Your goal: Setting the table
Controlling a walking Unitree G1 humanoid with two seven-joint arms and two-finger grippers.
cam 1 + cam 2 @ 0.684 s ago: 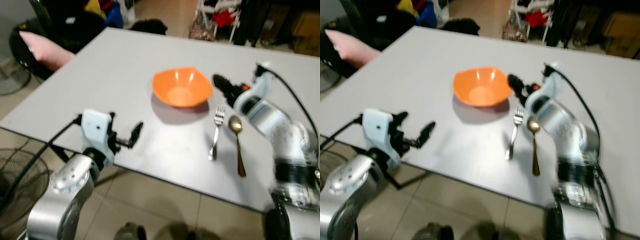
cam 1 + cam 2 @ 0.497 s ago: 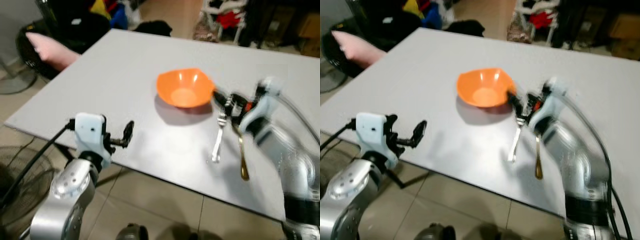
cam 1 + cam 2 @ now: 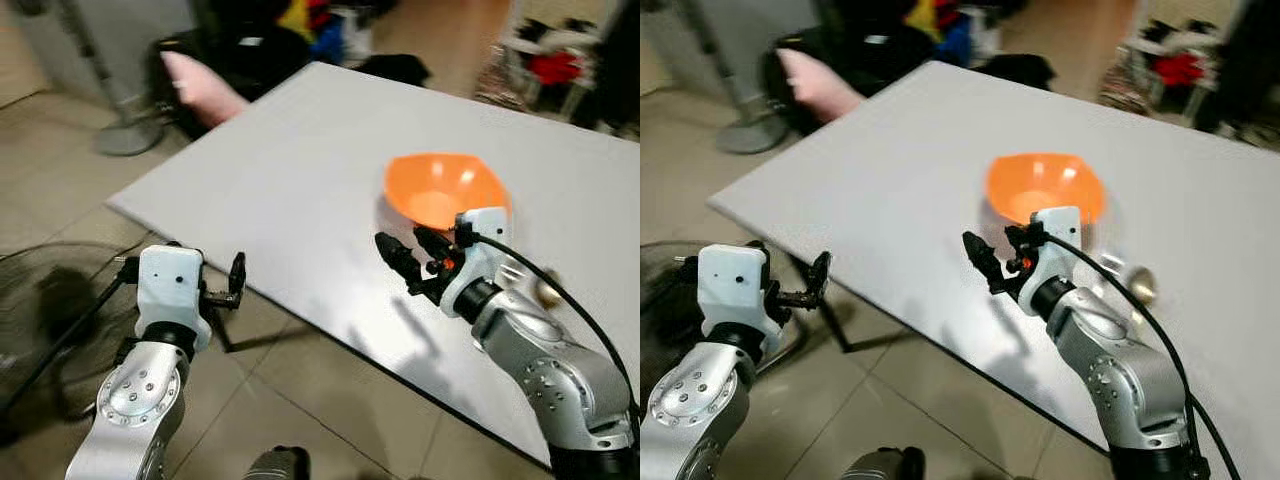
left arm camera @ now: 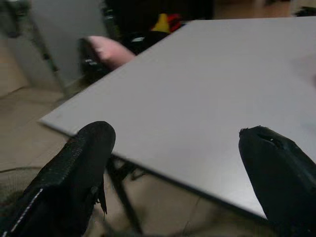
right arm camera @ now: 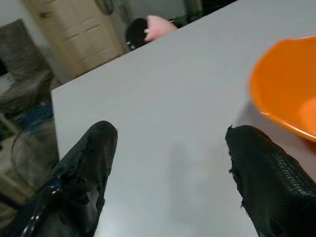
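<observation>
Right claw (image 3: 405, 252) wide open, empty, over the grey tabletop (image 3: 300, 180) just beside orange bowl (image 3: 440, 188). Left claw (image 3: 236, 281) open, empty, off the tabletop's near edge.

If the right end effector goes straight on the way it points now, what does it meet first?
Probably nothing soon: the right end effector, open, points across bare table. The bowl lies off to one side.

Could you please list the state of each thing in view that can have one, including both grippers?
Orange bowl: upright on the table, nothing in it.
Spoon: lying flat on the table beside the bowl.
Left gripper: jaws open, holding nothing, off the table's near edge.
Right gripper: jaws open, holding nothing, over the table.
</observation>
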